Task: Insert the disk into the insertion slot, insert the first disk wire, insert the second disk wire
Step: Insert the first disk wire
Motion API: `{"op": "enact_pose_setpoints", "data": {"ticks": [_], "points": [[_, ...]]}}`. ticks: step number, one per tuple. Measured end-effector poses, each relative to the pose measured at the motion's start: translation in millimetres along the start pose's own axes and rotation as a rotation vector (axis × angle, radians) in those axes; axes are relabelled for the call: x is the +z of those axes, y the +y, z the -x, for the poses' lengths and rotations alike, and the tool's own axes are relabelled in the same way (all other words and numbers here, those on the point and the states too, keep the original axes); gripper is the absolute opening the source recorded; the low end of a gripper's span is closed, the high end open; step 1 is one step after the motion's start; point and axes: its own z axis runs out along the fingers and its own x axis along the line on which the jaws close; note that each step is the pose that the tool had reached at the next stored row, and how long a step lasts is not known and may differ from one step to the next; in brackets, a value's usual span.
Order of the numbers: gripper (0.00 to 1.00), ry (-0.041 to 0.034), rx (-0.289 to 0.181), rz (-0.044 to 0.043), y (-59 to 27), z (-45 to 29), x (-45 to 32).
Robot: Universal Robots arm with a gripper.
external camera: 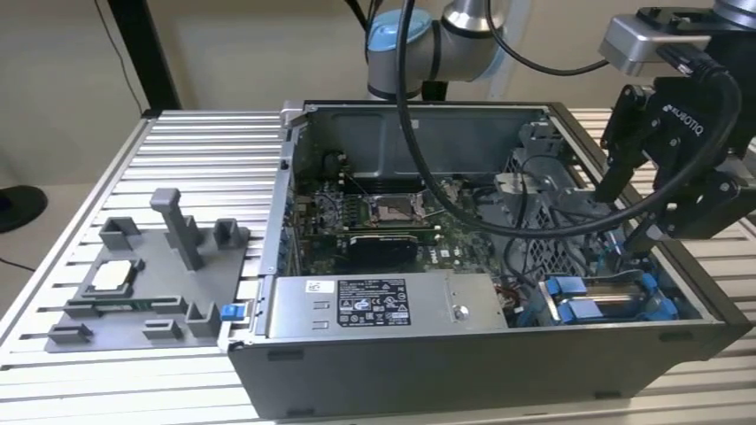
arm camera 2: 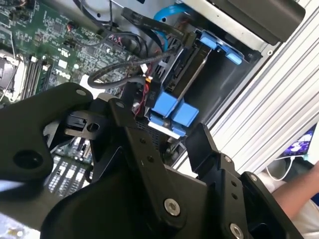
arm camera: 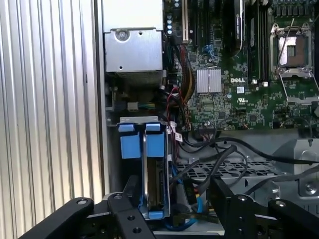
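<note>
The disk [arm camera: 154, 174] stands on edge inside the insertion slot [arm camera: 137, 120], its blue carrier tabs [arm camera: 142, 145] at the slot's mouth. In the exterior view the slot [external camera: 603, 299] lies in the near corner of the open computer case, on the exterior view's right. My gripper [external camera: 618, 223] hangs just above it, open, with nothing between its fingers [arm camera: 132, 186]. In the second wrist view the gripper [arm camera 2: 167, 117] straddles the blue tabs [arm camera 2: 172, 110]. Black cables [arm camera 2: 149, 62] and a blue cable [arm camera 2: 167, 15] run to the disk's far end [arm camera 2: 192, 69]; I cannot tell whether they are plugged in.
A grey power-supply box [external camera: 372, 305] with a white label sits beside the slot. The motherboard [external camera: 378, 212] covers part of the case floor. A grey fixture tray [external camera: 142, 283] stands on the slatted table [external camera: 201, 150] at the exterior view's left. A person's hand [arm camera 2: 299, 199] shows past the table.
</note>
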Motion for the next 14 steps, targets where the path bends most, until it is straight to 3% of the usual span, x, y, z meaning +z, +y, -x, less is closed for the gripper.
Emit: {"op": "enact_pose_setpoints", "data": {"ticks": [4, 14], "points": [[1.00, 0.0008, -0.018, 0.0002, -0.6, 1.8, 5.7], [1.00, 0.0036, -0.074, -0.0002, -2.2, 3.7, 8.3]]}}
